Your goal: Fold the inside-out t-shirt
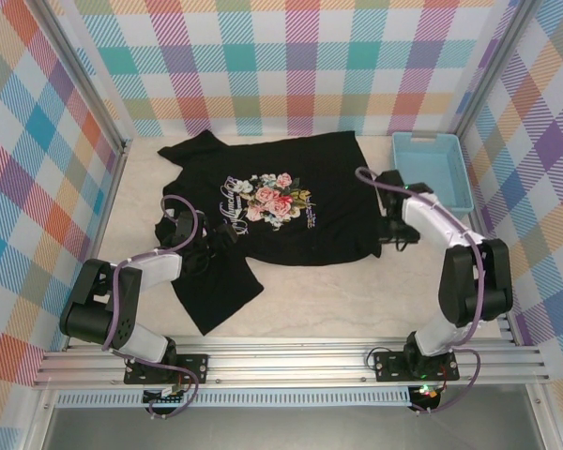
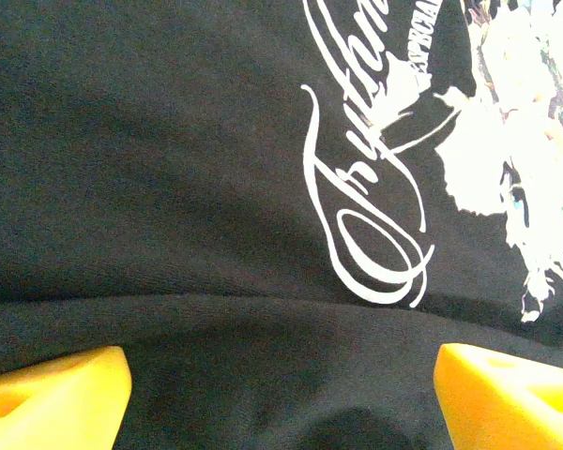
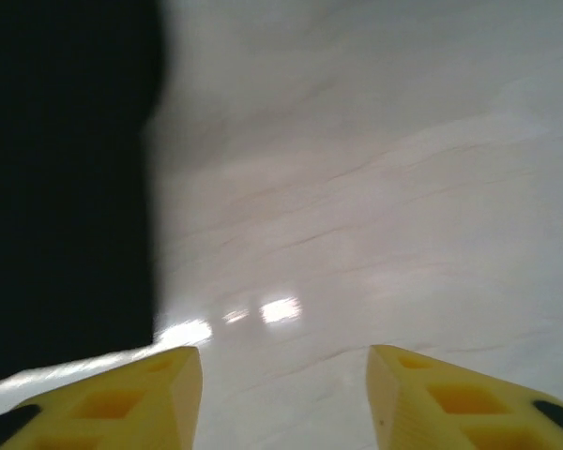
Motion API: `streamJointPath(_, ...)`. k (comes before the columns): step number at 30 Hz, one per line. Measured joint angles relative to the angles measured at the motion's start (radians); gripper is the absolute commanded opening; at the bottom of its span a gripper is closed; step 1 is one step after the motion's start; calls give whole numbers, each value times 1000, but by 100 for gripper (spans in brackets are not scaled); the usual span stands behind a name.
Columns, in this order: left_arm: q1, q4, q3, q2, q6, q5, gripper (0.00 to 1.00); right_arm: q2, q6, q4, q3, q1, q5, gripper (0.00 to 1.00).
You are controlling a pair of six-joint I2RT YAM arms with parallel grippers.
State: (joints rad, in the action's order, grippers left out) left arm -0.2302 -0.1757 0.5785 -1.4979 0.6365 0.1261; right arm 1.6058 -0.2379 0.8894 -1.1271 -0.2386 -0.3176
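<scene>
The inside-out t-shirt [image 1: 324, 173] lies spread across the middle of the table, black, with a floral print [image 1: 272, 199] and white script facing up. A flap of it reaches toward the near left [image 1: 214, 292]. My left gripper [image 1: 218, 236] hangs low over the shirt's left part, open. In the left wrist view its yellow fingertips [image 2: 66, 398] stand wide apart above black cloth [image 2: 169, 187] with a crease running across. My right gripper [image 1: 388, 231] is at the shirt's right edge, open over bare table [image 3: 375, 187]. The shirt's edge [image 3: 66, 187] lies to its left.
A light-blue plastic basket [image 1: 433, 169] stands at the back right, just beyond the right arm. Checked walls with metal posts [image 1: 122, 150] close in the table on three sides. Bare tabletop [image 1: 338, 300] runs along the near side between shirt and arm bases.
</scene>
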Motion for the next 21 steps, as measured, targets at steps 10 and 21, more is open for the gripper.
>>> streamJointPath(10, 0, 4, 0, 1, -1, 0, 85, 97, -37, -121, 103, 54, 230, 40)
streamJointPath(21, 3, 38, 0, 18, -3, -22, 85, 197, 0, -153, -70, 115, 139, 4)
